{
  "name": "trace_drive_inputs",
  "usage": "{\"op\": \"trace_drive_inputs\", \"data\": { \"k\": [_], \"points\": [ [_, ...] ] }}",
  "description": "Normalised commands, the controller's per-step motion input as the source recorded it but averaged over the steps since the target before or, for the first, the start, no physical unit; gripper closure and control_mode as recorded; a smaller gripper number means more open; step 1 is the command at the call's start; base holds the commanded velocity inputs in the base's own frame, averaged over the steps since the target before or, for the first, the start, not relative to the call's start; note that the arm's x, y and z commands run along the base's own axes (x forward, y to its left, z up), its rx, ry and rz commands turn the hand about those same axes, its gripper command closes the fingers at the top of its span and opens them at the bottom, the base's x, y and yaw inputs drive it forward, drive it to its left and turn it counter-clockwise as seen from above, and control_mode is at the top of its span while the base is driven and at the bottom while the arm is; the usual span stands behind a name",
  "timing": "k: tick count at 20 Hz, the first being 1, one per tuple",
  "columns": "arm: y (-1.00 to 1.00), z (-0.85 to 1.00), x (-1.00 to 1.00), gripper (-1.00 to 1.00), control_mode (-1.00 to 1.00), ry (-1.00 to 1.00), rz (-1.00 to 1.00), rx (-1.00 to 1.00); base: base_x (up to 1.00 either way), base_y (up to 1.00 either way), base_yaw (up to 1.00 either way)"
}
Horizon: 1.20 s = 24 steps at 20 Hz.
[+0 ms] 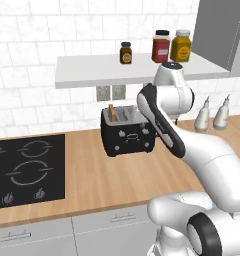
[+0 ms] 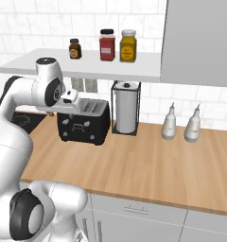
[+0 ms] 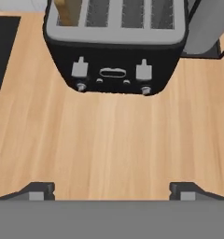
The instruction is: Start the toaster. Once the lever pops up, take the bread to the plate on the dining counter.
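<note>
On the wooden wall counter (image 3: 109,140) stands the toaster (image 3: 115,56), ahead of the gripper (image 3: 112,190) and well apart from its spread, empty fingertips. Bread (image 3: 68,11) sits upright in the toaster's leftmost slot, near the stovetop (image 1: 27,170).

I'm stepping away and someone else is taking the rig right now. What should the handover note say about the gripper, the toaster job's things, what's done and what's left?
Gripper: open, empty, hanging over the wood counter in front of the toaster, apart from it.
Toaster: on the wall counter, between the black cooktop and the paper towel holder.
Bread: standing in the leftmost slot, top poking out.
Levers: two white ones on the toaster's front, both seemingly up.
Done: arm brought up facing the toaster.
Left: press the lever on the bread's side, wait for the pop, lift the bread, carry it to the plate on the dining counter.
</note>
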Motion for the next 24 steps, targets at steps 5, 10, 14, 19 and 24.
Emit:
{"op": "trace_drive_inputs", "data": {
  "k": [5,10,14,19,24],
  "points": [
    [0.45,-0.2,0.0,-1.0,-1.0,-0.06,0.0,0.0,0.0,0.0,0.0],
    [0.33,-0.14,0.02,-1.0,-1.0,0.0,0.0,0.0,0.0,0.0,0.0],
    [0.19,-0.21,0.1,-1.0,-1.0,0.0,0.0,0.0,0.0,0.0,0.0],
    [0.04,-0.28,0.21,-1.0,-1.0,0.0,0.0,0.0,0.0,0.0,0.0],
    [0.0,-0.24,0.36,-1.0,-1.0,0.0,0.0,0.0,0.0,0.0,0.0]
  ]
}}
